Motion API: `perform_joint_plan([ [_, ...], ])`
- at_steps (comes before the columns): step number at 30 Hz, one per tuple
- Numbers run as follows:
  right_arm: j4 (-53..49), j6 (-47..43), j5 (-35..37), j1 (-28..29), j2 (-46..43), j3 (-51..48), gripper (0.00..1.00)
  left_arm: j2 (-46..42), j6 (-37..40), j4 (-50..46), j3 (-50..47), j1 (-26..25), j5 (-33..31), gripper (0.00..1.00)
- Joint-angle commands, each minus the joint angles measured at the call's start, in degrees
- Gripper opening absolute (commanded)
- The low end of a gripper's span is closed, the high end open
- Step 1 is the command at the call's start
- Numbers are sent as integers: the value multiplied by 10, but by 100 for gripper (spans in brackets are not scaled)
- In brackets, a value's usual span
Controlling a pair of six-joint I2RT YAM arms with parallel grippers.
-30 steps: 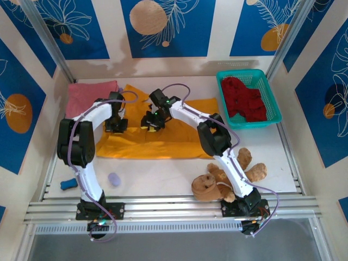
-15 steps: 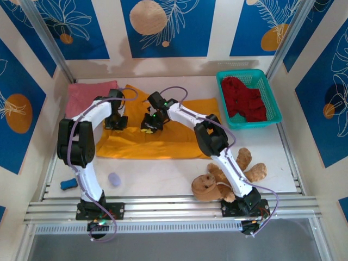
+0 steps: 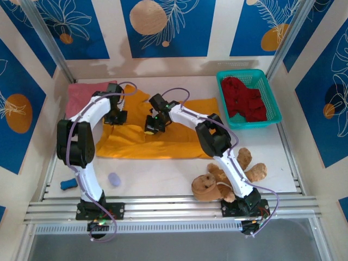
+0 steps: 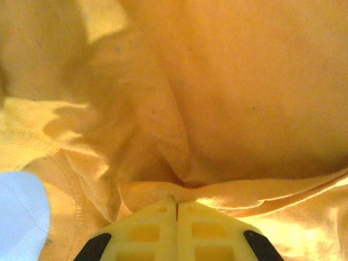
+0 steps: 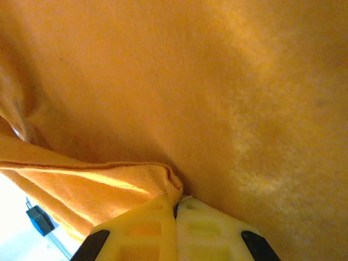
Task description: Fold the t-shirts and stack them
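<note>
Mustard-orange t-shirt (image 3: 163, 142) lies spread across the middle of the table (image 3: 163, 175), a fold of it bunched and raised where the 2 arms reach in. The left gripper (image 4: 176, 202) has its jaws pressed together on a fold of this cloth at the shirt's back left part. The right gripper (image 5: 176, 204), just to the right of it, is likewise clamped, with a hemmed fold pinched at its tips. A salmon-pink t-shirt (image 3: 81, 95) sits at the back left corner, touching the orange one. At the back right, a dark red t-shirt (image 3: 246, 100) lies crumpled inside a teal basket (image 3: 242, 72). A brown teddy bear (image 3: 209, 186) rests near the right arm's base. A small blue object (image 3: 68, 184) and a lavender one (image 3: 113, 179) lie near the left arm's base.
</note>
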Motion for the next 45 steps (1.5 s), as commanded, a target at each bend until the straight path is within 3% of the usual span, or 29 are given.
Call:
perform_joint_plan([
  [1,14,9,10,-2,-36,-14,0,10,11,-24,24,-4,-11,0],
  [17,-3,14,35,-16,-39,-16,2,65,12,-34,88,-7,-20,0],
  [19,-11,14,36,-17,-41,-16,9,72,11,-36,98,-7,-25,10],
  [22,-13,7,39,-18,-58,-30,30,62,9,-31,105,-8,-42,31],
  [25,-9,-3,53,-18,-90,-60,42,32,13,-19,94,-9,-61,34],
  [28,-4,-14,62,-19,-123,-90,45,5,5,-28,84,-9,-41,36],
  [33,-27,-35,73,-25,-179,-138,48,-26,-56,-31,17,-11,74,42],
  [40,-57,-59,52,-41,-266,-261,47,-97,-118,48,-158,-22,112,47],
  [45,-67,-64,40,-44,-278,-329,46,-108,-153,82,-228,-35,117,49],
])
